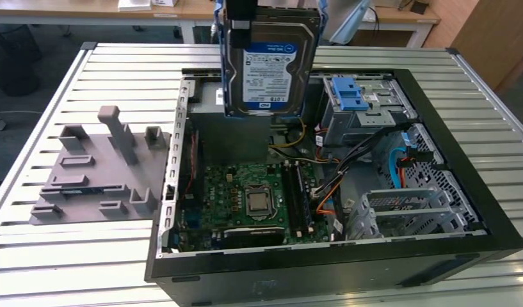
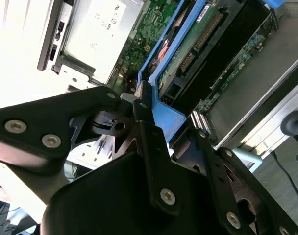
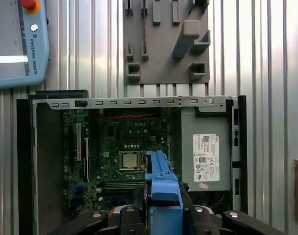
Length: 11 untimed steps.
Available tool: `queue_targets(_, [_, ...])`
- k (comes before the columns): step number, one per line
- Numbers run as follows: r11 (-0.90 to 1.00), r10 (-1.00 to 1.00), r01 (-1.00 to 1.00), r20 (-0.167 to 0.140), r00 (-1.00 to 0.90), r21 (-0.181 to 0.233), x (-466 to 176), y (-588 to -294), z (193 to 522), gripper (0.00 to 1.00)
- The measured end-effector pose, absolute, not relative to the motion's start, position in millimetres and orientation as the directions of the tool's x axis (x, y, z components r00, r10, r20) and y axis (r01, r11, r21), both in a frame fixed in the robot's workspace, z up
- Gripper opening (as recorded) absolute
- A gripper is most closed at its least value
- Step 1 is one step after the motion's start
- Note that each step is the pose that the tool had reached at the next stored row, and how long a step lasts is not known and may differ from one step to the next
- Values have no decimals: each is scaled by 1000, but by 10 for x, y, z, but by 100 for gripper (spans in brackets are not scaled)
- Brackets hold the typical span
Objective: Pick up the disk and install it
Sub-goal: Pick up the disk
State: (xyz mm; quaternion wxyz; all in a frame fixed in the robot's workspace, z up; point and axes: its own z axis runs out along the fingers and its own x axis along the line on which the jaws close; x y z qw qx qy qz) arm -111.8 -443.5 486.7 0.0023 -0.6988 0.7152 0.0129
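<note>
1. The open computer case (image 1: 466, 211) is spread across the centre and right of the exterior view. Its rim could be struck if the hanging load is lowered out of line.
2. The grey power supply (image 3: 205, 122), at the right of the first wrist view, sits near the drive's line. It could be knocked by a drifting corner.
3. The motherboard (image 1: 244, 192) is exposed at the lower centre of the exterior view. Damage is judged likely if the drive is dropped.
4. The disk (image 1: 270, 64) is held upright at the upper centre of the exterior view, above the case and clear of it. A tilt could be caused by the narrow hold, and jamming at a bay could follow.
5. The gripper (image 3: 162, 208), at the bottom centre of the first wrist view, is clamped tight on the blue side rail (image 2: 164, 116). Slipping on the smooth plastic is the risk.
6. The loose cables (image 1: 363, 153), right of centre, could be snagged.
</note>
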Motion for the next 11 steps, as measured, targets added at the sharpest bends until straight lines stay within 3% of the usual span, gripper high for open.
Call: queue_targets(11, [23, -1000, -1000, -21, -23, 15, -854, -4473, 4867, 36])
